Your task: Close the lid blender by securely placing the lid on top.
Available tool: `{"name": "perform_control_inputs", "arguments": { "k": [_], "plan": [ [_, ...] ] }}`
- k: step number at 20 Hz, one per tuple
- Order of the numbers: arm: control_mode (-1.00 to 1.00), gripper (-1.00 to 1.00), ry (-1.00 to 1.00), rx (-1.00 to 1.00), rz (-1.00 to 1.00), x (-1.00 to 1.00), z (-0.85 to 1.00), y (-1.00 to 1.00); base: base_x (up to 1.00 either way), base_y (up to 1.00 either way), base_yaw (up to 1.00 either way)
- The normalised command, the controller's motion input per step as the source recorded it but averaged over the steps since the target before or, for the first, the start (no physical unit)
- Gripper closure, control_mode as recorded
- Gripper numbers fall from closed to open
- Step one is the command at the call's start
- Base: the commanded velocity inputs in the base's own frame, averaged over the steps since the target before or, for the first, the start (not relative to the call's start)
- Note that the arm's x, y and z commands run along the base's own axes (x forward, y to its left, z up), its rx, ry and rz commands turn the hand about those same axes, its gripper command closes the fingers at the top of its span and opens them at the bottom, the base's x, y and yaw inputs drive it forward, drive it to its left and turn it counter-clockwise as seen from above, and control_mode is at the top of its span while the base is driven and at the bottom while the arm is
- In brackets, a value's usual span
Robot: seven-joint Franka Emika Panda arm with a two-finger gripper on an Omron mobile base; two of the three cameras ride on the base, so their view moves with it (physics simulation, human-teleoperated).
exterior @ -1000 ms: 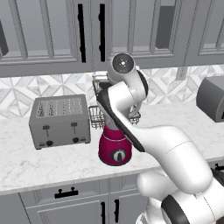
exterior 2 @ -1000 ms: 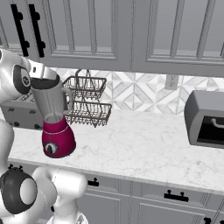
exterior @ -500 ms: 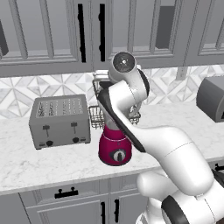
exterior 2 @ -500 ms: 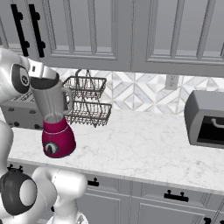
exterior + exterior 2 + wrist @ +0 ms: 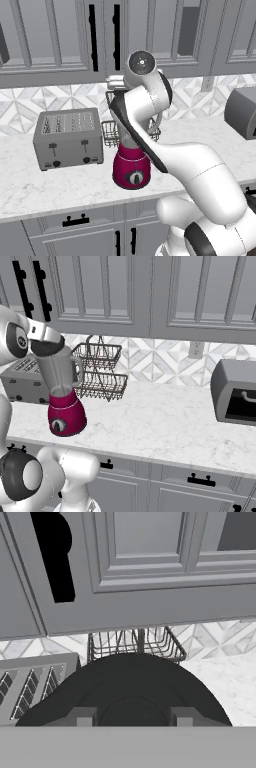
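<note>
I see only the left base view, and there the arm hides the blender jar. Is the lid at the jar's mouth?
Observer: Yes. In the right base view the lid lies at the mouth of the blender.
Operator: Does the claw hold it?
Observer: In the hand view the claw has one tip on each side of the lid's raised centre.
Operator: Where does the jar's handle point?
Observer: The handle points toward the wire rack.

Blender (image 5: 131, 170) jar mostly hidden behind the arm.

obstacles: toaster (image 5: 68, 138) left, wire rack (image 5: 98, 371) behind | free: counter (image 5: 165, 421) right
</note>
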Motion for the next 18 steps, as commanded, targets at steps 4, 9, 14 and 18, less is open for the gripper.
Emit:
{"name": "perform_control_inputs", "arguments": {
  "k": [4, 9, 14, 18],
  "plan": [
    [-1.00, 1.00, 0.07, 0.00, -0.04, -0.26, 0.18, 0.00, 0.00, 0.00, 0.00],
    [-1.00, 1.00, 0.05, 0.00, -0.04, -0.15, 0.07, 0.00, 0.00, 0.00, 0.00],
    [-1.00, 1.00, 0.00, -0.01, -0.05, 0.00, 0.00, 0.00, 0.00, 0.00, 0.00],
    [-1.00, 1.00, 0.00, 0.00, -0.04, 0.00, -0.01, 0.00, 0.00, 0.00, 0.00]
  ]
}}
